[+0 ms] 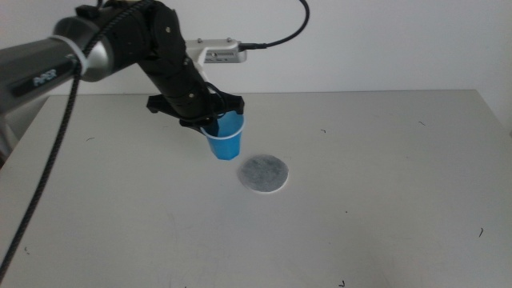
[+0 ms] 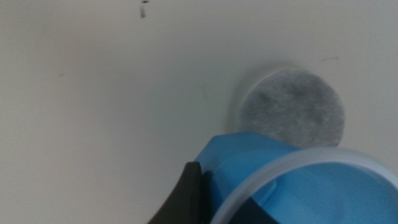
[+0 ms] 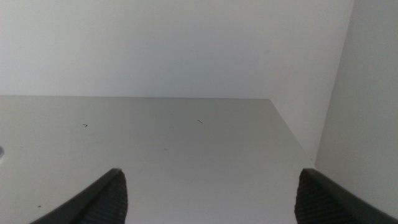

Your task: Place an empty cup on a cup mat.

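**So, cup in the air beside the mat**

Basically the left gripper [image 1: 214,122] has the cup [image 1: 225,138] pinched at its rim, jaws closed on the wall, one outside and one seemingly inside. The cup's long axis runs nearly vertical, mouth up, narrow base down, with a slight tilt. It hangs from the jaws, so most of its blue body sits below them, and the base looks clear of the bench [image 1: 384,184]. The cup mat [image 1: 264,174] lies flat just beside it, toward the near right in the middle view. The right gripper [image 3: 208,199] waits off to the side, jaws spread wide, holding nothing.
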You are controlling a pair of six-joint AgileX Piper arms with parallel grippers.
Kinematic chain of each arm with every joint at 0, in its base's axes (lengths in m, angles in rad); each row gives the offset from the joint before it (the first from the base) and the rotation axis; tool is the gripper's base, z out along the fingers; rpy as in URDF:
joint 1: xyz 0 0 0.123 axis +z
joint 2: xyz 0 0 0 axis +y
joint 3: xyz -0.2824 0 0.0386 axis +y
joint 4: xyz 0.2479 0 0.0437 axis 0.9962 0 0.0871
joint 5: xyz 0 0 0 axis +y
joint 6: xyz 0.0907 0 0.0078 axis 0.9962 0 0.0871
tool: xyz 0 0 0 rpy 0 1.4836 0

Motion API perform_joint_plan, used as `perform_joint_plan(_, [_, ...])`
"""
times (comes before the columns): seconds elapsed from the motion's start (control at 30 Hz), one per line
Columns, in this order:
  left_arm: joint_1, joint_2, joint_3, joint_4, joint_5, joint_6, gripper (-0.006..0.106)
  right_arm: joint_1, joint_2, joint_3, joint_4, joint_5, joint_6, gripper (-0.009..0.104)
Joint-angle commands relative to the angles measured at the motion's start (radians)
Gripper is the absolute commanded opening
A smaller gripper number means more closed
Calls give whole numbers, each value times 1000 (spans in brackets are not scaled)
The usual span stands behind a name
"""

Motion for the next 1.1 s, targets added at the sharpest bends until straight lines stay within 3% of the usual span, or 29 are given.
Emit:
perform_joint_plan(0.0, [-42, -2, -100, -17, -10, -22, 0, 2, -19, -12, -9, -78, -8, 94])
perform_joint_plan(0.27, [-109, 158, -291, -19, 56, -36, 0, 2, -19, -12, -9, -78, -8, 94])
perform_joint_plan(0.73, [-117, 222, -295, -51, 53, -34, 1, 2, -19, -12, -9, -78, -8, 94])
perform_joint_plan(0.87, [-117, 222, -295, -51, 63, -16, 31, 2, -19, -12, -9, -78, -8, 94])
perform_joint_plan(1.07, [-112, 208, -303, -49, 89, -13, 86, 2, -19, -12, -9, -78, -8, 94])
